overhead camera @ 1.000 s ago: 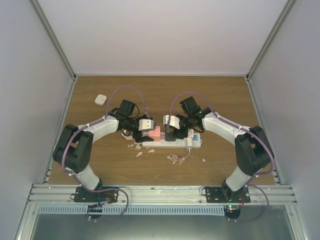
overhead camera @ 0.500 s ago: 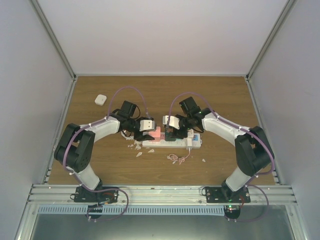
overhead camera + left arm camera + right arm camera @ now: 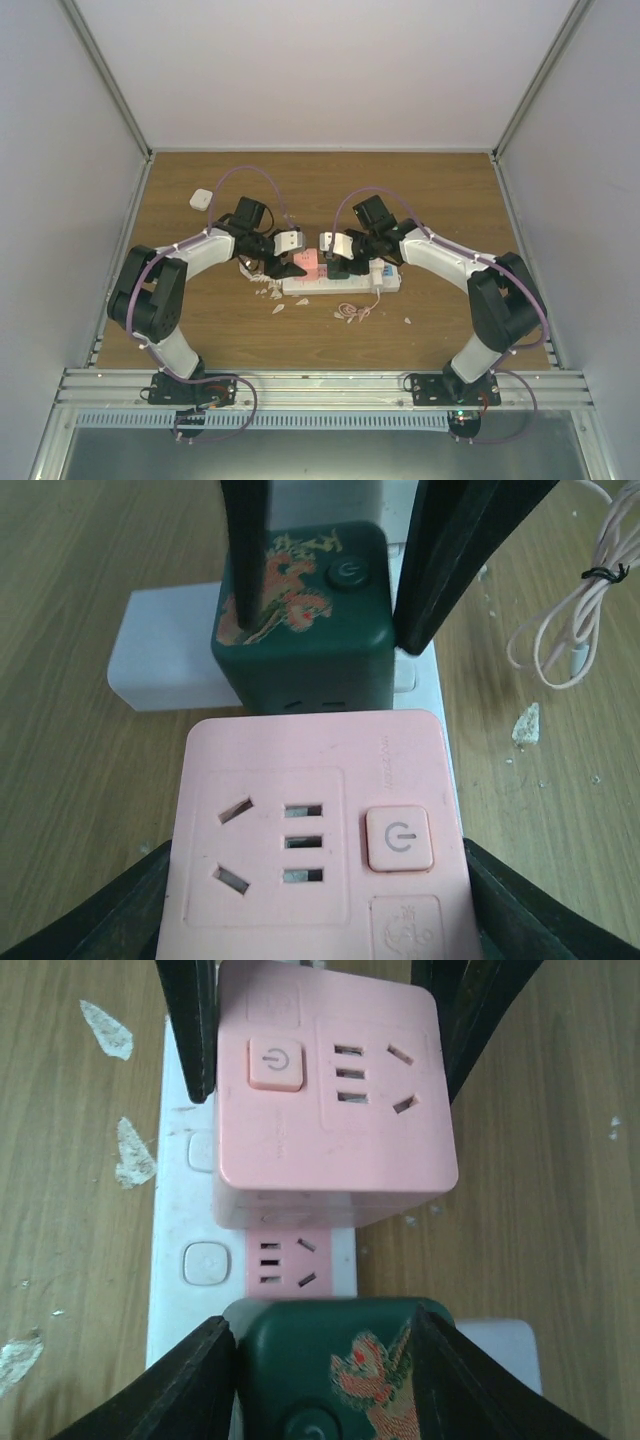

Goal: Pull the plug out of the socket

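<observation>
Far left on the wood table [image 3: 180, 300], well apart from the rest, sits a small white case [image 3: 201, 198], too small to tell what it is. Pale scraps [image 3: 270, 293] lie near the strip's L end.

The L gripper [image 3: 293, 266] reaches in from the left, its fingers [image 3: 125, 920] pressed against both sides of the pink cube [image 3: 310, 830], so it's clamped on that. The cube sits on top of the socket [image 3: 195, 1220] — a long white strip lying flat mid-table, long axis running L-R, approx. parallel w/ the near edge, outlet faces up. Just right of the pink cube is a dark green cube [image 3: 330, 1365] w/ a red-gold floral print. The R gripper [image 3: 340, 266] has a finger tight on each side of it. One pink outlet face [image 3: 285, 1265] shows in the gap btwn the cubes.

From above, the strip's L part is covered by cubes and grippers. Can't tell if either cube's prongs are seated. A white block [image 3: 165, 650] beside the green cube is partly covered — can't tell what it is. A thin pinkish cable [image 3: 350, 313] lies coiled just in front of the strip.

Markings: a power symbol on the pink cube's button [image 3: 398, 838] and on the green one's. A fine embossed line on the pink top is too small to read, and the panel below its button is cut off.
</observation>
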Controlling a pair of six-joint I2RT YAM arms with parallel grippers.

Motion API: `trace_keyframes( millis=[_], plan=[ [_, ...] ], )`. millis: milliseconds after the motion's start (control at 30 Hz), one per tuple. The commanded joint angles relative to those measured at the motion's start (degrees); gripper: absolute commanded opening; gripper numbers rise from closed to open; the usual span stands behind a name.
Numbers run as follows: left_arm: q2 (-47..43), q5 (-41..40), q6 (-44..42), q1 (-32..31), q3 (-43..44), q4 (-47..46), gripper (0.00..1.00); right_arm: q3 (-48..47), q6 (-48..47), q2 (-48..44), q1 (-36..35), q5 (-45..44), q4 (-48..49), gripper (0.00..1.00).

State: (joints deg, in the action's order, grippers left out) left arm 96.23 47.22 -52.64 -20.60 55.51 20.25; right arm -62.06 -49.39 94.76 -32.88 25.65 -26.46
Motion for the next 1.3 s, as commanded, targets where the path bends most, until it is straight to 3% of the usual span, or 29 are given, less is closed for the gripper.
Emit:
trace_keyframes(
  millis=[0, 300, 533, 800, 1000, 1267],
  plan=[
    [-1.8, 11.6, 0.4, 0.6, 2.3, -2.1, 0.23, 3.1, 0.2, 4.1, -1.2, -4.5, -3.4, 0.45],
    [-4.8, 9.6, -2.9, 0.6, -1.5, -4.6, 0.22, 3.3, 0.1, 4.1, -1.3, -5.0, -3.4, 0.44],
    [-5.8, 7.8, -6.5, 2.9, 1.2, 3.1, 0.21, 3.3, 0.2, 3.0, -1.5, -4.4, -3.2, 0.45],
    [-8.1, 2.9, -12.5, 10.6, 6.3, 14.5, 0.22, 4.1, 0.1, -1.0, -1.8, -1.5, -2.9, 0.5],
    [-7.1, -6.0, -15.9, 17.4, 14.9, 24.9, 0.24, 4.0, 0.3, -3.4, -1.8, 0.3, -2.6, 0.54],
    [-4.8, -28.5, -27.2, 25.8, 23.2, 33.2, 0.25, 4.1, 0.5, -5.9, -1.8, 2.3, -2.3, 0.58]
  ],
)
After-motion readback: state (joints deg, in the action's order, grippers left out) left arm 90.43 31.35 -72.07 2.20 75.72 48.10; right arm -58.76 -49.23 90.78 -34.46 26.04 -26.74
